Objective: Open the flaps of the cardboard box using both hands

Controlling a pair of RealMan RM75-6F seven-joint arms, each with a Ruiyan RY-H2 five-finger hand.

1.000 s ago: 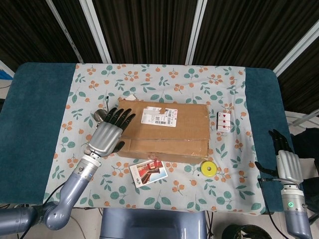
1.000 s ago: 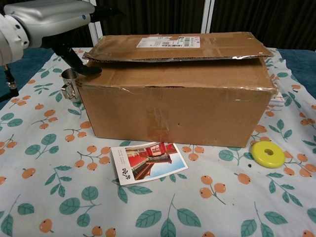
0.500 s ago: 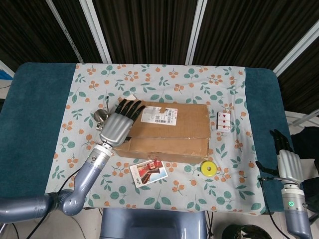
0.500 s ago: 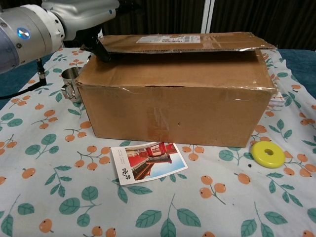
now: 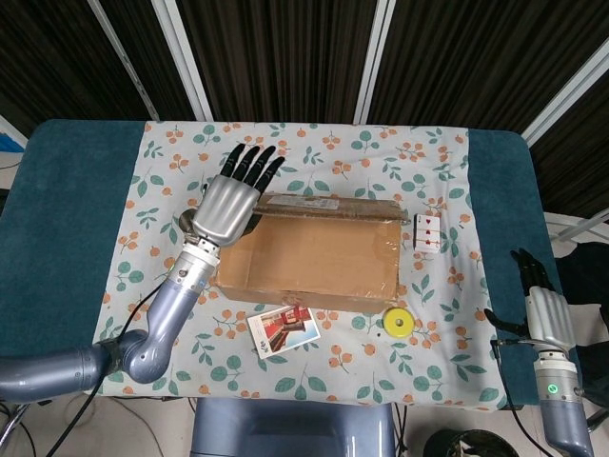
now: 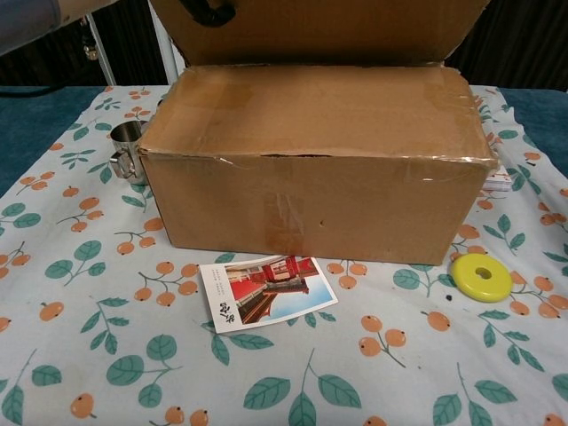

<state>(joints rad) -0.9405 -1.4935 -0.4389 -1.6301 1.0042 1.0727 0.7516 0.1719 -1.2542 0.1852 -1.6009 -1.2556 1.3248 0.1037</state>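
Note:
The cardboard box stands mid-table on the floral cloth. Its far flap is raised upright and appears edge-on in the head view. The near flap lies flat over the top. My left hand is at the raised flap's left end, fingers spread and pointing away from me; a dark fingertip touches the flap's inner face. My right hand hangs off the table's right edge, far from the box, fingers apart and holding nothing.
A metal cup stands against the box's left end. A postcard and a yellow disc lie in front of the box. Playing cards lie to its right.
My left hand rose and moved away from me, swinging the far flap from nearly flat to upright. The right hand has stayed where it was.

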